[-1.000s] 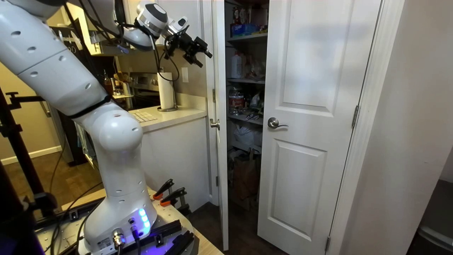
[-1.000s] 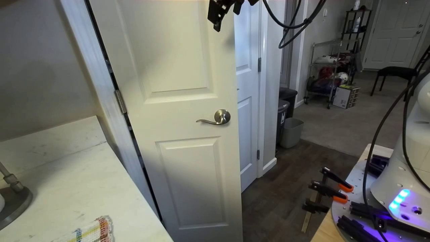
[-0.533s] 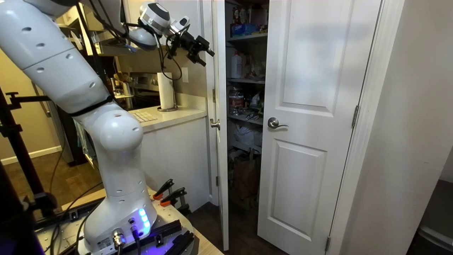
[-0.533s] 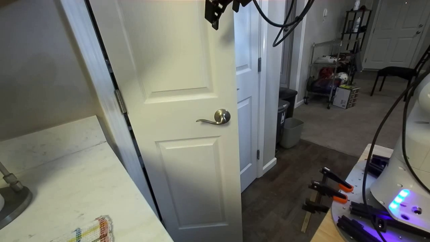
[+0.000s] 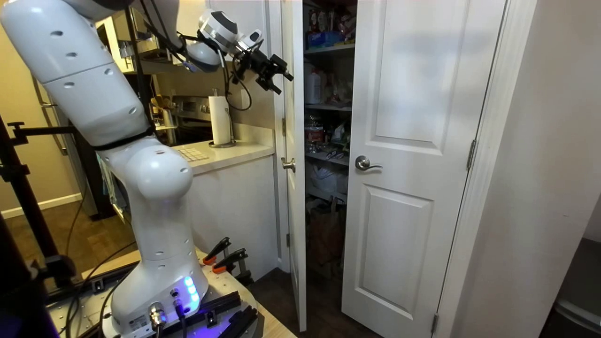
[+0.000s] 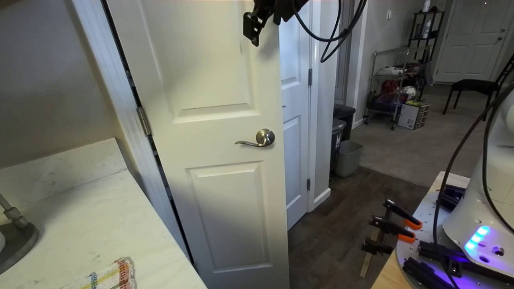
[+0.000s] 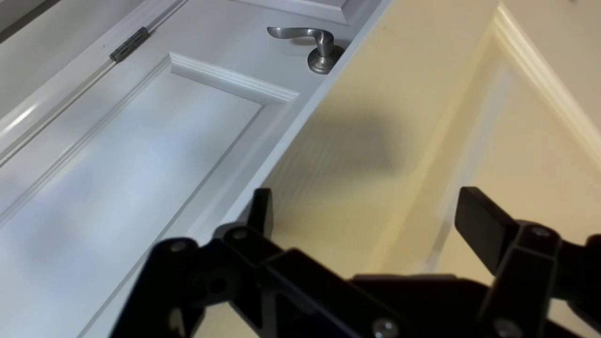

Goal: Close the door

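The door (image 5: 296, 211) is a white panelled leaf standing ajar, seen nearly edge-on. It also shows broadly, hinged on its left, in an exterior view (image 6: 229, 216). Its silver lever handle (image 6: 265, 137) sits near its free edge. My gripper (image 5: 284, 84) is at the door's outer face, high above the handle, and seems to touch it. In the wrist view my gripper (image 7: 361, 199) has its jaws wide apart with nothing between them. The door's face (image 7: 408, 94), tinted yellow, fills the view behind them, and one finger (image 7: 260, 211) is close to its free edge.
The matching white leaf (image 5: 408, 211), its handle near its left edge, stands to the right. Closet shelves (image 5: 328, 107) with goods show in the gap. A counter (image 5: 244, 152) with a paper towel roll (image 5: 219, 119) is left of the door. Clamps (image 5: 230, 258) stick out from the robot's table.
The arm and gripper have moved to the right and slightly down, up to the door's face. The door's free edge and handle have shifted slightly toward the gap, narrowing it. The gripper stays open.
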### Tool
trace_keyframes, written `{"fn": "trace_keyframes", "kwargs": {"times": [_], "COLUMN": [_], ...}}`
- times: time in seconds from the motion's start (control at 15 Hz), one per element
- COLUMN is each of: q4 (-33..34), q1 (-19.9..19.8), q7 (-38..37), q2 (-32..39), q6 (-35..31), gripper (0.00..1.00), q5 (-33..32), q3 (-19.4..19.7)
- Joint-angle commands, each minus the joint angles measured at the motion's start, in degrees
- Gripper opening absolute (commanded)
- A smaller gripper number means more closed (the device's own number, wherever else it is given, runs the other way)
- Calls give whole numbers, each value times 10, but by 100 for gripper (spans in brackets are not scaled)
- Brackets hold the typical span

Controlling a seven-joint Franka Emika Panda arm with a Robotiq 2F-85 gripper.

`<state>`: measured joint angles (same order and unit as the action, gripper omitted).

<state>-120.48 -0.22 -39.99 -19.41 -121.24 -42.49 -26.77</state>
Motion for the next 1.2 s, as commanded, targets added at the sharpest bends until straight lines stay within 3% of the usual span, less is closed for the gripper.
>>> {"fn": "trace_keyframes", "kwargs": {"times": [0.0,0.53,1.13], "q4": [2,-6,2], "q1": [19,34,27], "q7": [-5,-4,-174], "q2": [34,69,75], "q6": [-17,-40,-35], "gripper": [100,100,100], "q5": [-30,-37,-154], "q3": [43,103,128]}}
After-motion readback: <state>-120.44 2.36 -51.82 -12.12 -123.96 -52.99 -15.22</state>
